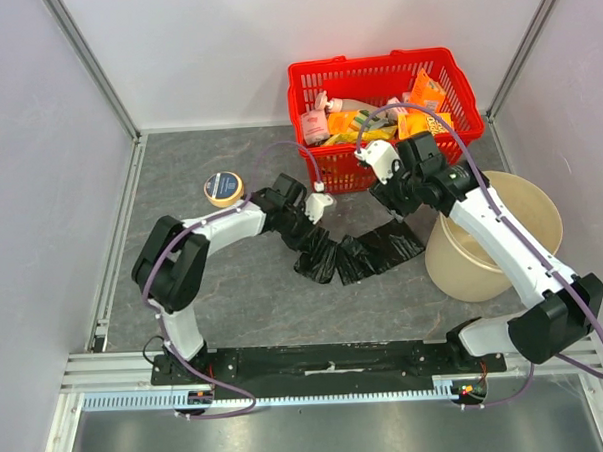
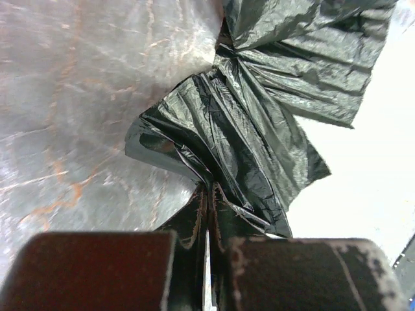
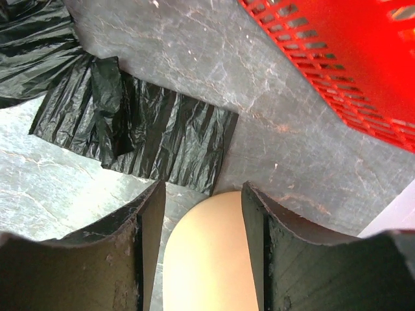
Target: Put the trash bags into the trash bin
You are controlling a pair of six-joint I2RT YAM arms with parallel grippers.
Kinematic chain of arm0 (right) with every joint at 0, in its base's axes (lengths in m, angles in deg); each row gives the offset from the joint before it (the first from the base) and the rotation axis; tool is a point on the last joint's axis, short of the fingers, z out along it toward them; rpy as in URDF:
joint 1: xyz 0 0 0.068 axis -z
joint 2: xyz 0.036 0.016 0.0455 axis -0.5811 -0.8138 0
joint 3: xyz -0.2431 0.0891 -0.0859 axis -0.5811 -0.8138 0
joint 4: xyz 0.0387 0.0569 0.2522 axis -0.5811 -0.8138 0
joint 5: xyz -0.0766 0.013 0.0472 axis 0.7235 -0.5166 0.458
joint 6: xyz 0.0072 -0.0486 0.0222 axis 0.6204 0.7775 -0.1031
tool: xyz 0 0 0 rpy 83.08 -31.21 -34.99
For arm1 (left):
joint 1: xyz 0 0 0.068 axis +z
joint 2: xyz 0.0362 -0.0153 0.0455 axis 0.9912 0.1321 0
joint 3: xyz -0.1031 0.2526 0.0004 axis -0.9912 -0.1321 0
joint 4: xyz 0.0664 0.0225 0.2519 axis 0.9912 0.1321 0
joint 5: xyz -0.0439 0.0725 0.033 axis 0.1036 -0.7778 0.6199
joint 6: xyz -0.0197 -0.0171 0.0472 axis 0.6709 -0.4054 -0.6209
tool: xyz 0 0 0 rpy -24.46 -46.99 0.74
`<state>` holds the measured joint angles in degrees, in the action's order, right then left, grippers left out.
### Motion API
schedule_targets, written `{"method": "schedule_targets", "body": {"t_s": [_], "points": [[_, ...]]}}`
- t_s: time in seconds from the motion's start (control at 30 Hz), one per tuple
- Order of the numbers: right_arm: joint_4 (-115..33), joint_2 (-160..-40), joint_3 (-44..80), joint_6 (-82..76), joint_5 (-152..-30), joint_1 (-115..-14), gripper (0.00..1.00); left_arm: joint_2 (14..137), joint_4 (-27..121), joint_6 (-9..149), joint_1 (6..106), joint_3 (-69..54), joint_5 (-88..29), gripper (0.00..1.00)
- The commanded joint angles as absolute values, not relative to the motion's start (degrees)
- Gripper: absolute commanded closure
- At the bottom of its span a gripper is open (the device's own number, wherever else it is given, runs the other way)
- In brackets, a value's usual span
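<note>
The trash bags (image 1: 361,253) are showing as a crinkled strip of glossy black film, pleated lengthwise and running in joined panels. They are lying flat on the grey worktop (image 1: 235,299), just beside the trash bin (image 1: 474,269) and wholly outside it. The bin is a round beige bucket with its mouth facing up.

The left tool (image 2: 209,214) is clenching the end of the strip farthest from the bin, with black film bunching between its pressed fingers. The right tool (image 3: 201,191) is hanging released beside the bin's rim, over the strip's nearer end. Its jaws are standing apart, gripping nothing and not touching the film.
</note>
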<state>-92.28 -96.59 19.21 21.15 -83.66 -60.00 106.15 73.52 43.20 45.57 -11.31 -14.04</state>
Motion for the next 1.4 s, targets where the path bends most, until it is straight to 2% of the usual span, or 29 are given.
{"method": "schedule_targets", "body": {"t_s": [0.0,0.13,0.2,0.33,0.5,0.73,0.8,1.2,1.37], "points": [[-93.13,-96.86,23.08,22.17,-90.70,-59.70,0.40,98.80,74.12,43.57,48.57,-11.03,-6.77,0.98],[-91.99,-98.88,19.84,24.28,-103.79,-59.79,0.29,95.10,74.65,41.47,50.33,-12.08,-0.53,0.98],[-89.54,-100.19,17.38,24.46,-107.50,-59.79,0.27,93.87,75.35,40.15,50.68,-12.43,2.11,0.98],[-83.56,-105.37,12.98,23.67,-110.85,-59.79,0.24,92.11,76.41,38.21,51.03,-13.49,4.93,0.98],[-78.73,-109.42,10.51,28.58,-113.40,-59.87,0.12,90.44,79.56,33.22,51.38,-13.93,9.84,0.98],[-79.94,-114.08,14.37,34.65,-119.54,-59.96,0.06,87.54,85.02,25.47,51.39,-13.84,12.66,0.98],[-80.65,-115.40,15.25,35.79,-121.91,-59.96,0.02,87.02,86.25,23.98,51.39,-13.58,13.01,0.98],[-80.83,-123.13,17.54,45.98,-133.17,-60.31,0.02,85.43,90.91,17.47,51.30,-11.12,14.07,0.98],[-81.27,-125.51,19.21,43.63,-132.31,-61.19,0.02,86.13,90.65,20.53,51.30,-9.45,13.02,0.98]]}}
